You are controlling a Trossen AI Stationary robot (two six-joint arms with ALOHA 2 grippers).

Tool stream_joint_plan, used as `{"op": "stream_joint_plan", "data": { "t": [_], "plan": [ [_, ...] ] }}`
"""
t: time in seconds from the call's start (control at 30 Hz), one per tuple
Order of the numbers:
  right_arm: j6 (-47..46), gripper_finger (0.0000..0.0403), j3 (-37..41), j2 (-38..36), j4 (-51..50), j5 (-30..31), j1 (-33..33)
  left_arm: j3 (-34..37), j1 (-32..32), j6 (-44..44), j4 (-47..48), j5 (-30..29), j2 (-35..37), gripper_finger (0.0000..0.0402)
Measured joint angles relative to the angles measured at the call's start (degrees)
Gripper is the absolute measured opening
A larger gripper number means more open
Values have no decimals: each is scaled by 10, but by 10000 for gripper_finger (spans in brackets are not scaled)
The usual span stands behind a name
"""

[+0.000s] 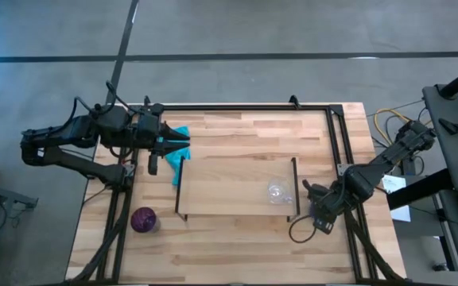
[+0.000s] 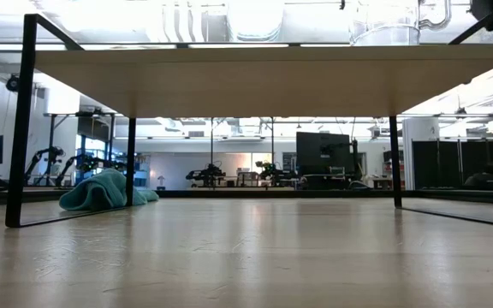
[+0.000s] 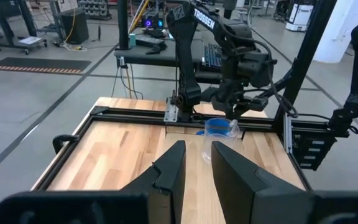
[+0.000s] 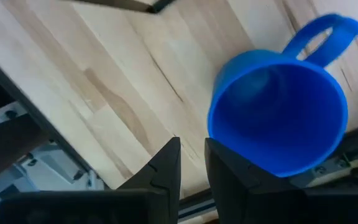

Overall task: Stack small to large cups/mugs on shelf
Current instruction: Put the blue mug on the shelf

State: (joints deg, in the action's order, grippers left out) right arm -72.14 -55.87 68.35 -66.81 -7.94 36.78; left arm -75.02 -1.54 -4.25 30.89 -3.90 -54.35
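The shelf (image 1: 229, 187) (image 2: 264, 81) is a low light-wood board on black wire legs in the middle of the table. The clear glass cup (image 1: 277, 191) (image 2: 388, 21) stands upright on its right part. The purple cup (image 1: 143, 220) stands on the table near the left edge. The blue mug (image 4: 278, 112) (image 3: 218, 126) is upright just off the shelf's right end, below my right gripper (image 4: 191, 146) (image 1: 315, 208), which points down with its fingers nearly together. My left gripper (image 1: 183, 147) (image 3: 196, 152) waits open above the table's far left part. My right gripper comes from above, and both fingers are still above the blue mug's rim, on the side away from the handle (image 4: 322, 34). No part of the mug is between the fingers.
A teal cloth (image 1: 180, 137) (image 2: 101, 192) lies crumpled on the table by the shelf's far left leg, under my left gripper. A black frame (image 1: 344, 151) runs along the table's edges. A dark cable loop (image 1: 296, 230) hangs near my right gripper.
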Motion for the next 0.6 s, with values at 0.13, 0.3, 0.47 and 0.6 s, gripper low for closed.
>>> {"op": "stream_joint_plan", "data": {
  "t": [0.13,0.3,0.47,0.6],
  "plan": [
    [-13,68,2,16,1,0,23,0,0,0,0,0,0,63],
    [-3,68,2,40,1,0,49,1,0,0,0,0,0,63],
    [11,68,2,70,-4,3,57,1,0,0,0,0,0,63],
    [27,68,1,99,-4,3,57,1,0,0,-2,0,0,63]
  ]
}}
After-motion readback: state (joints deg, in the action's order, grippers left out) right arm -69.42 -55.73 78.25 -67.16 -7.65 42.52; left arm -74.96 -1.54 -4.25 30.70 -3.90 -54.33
